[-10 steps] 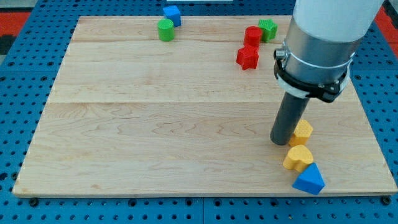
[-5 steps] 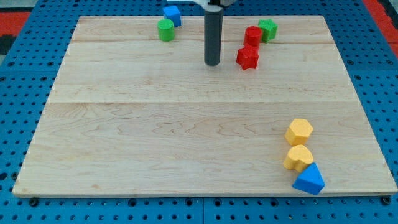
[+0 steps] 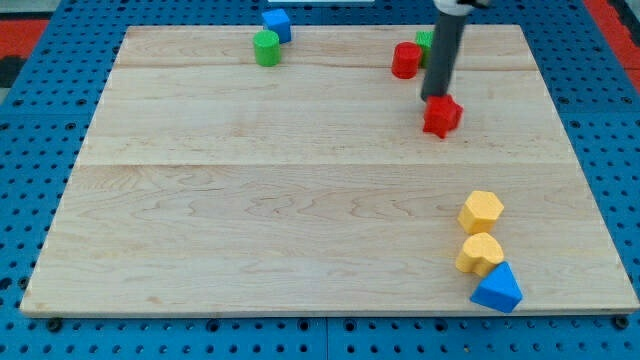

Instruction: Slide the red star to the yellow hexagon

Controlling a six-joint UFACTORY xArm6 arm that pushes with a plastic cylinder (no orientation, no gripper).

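Note:
The red star [image 3: 442,116] lies on the wooden board in the upper right part of the view. My tip [image 3: 436,97] touches the star's upper left edge. The yellow hexagon [image 3: 481,211] sits at the lower right, well below the star and a little to its right.
A red cylinder [image 3: 405,60] and a green block [image 3: 425,41], partly hidden by the rod, sit at the top right. A green cylinder [image 3: 266,48] and a blue cube [image 3: 277,24] sit at the top centre. A yellow heart [image 3: 479,254] and a blue triangle [image 3: 497,289] lie below the hexagon.
My tip moved right from the star's left side to its upper left edge. The red star slid right and down, away from the red cylinder.

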